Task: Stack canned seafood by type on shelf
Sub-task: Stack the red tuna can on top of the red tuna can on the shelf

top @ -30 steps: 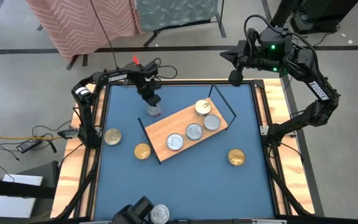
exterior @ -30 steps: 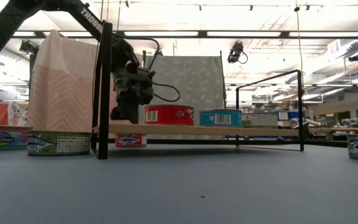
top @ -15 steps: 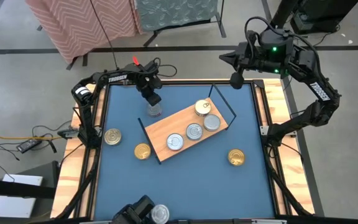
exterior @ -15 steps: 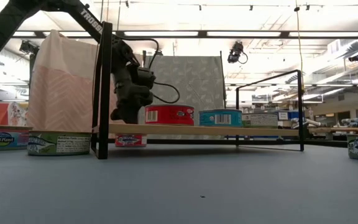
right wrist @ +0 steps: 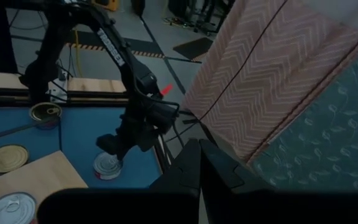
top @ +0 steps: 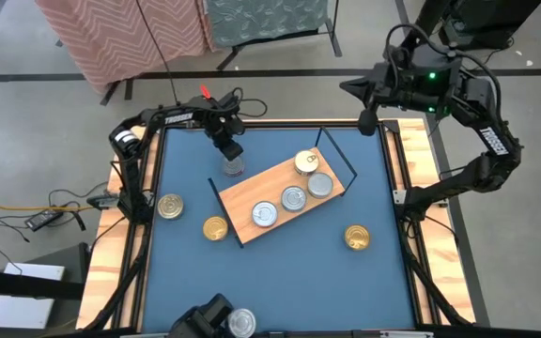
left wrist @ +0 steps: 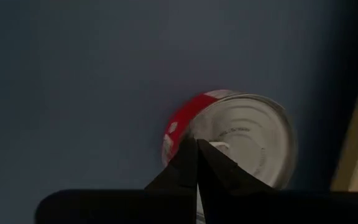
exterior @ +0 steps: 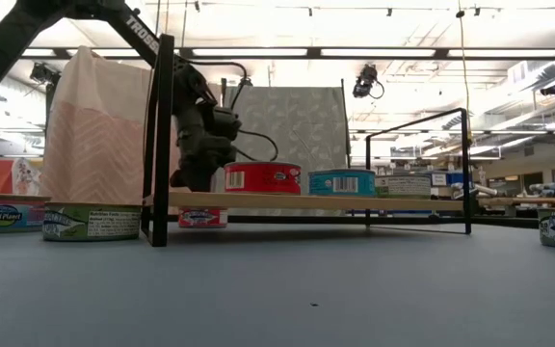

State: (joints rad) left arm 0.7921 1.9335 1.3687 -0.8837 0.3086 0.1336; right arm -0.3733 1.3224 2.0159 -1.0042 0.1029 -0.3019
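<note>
Because the red-sided tin (left wrist: 229,146) sits flat on the blue table (top: 280,272) just beside the left end of the shelf (top: 242,202), and the left gripper (top: 232,155) hangs right over its silver lid with its fingers pressed tight together and holding nothing, the fingers could bump the lid if they go down like that. They need to spread apart first, or they may push the tin and make it slide. The tin is also close to the black wire frame (top: 216,199) of the shelf, so a wide swing could knock the frame and shake the tins already up there. Four tins (top: 292,198) rest on the board, three silver and one gold, and a bump could roll them off. More tins (top: 170,206) lie apart on the table, some gold, so a mix-up of kinds could happen when stacking. The right gripper (top: 365,119) is also closed and empty, waiting high beyond the far right corner of the table, well away from everything.
</note>
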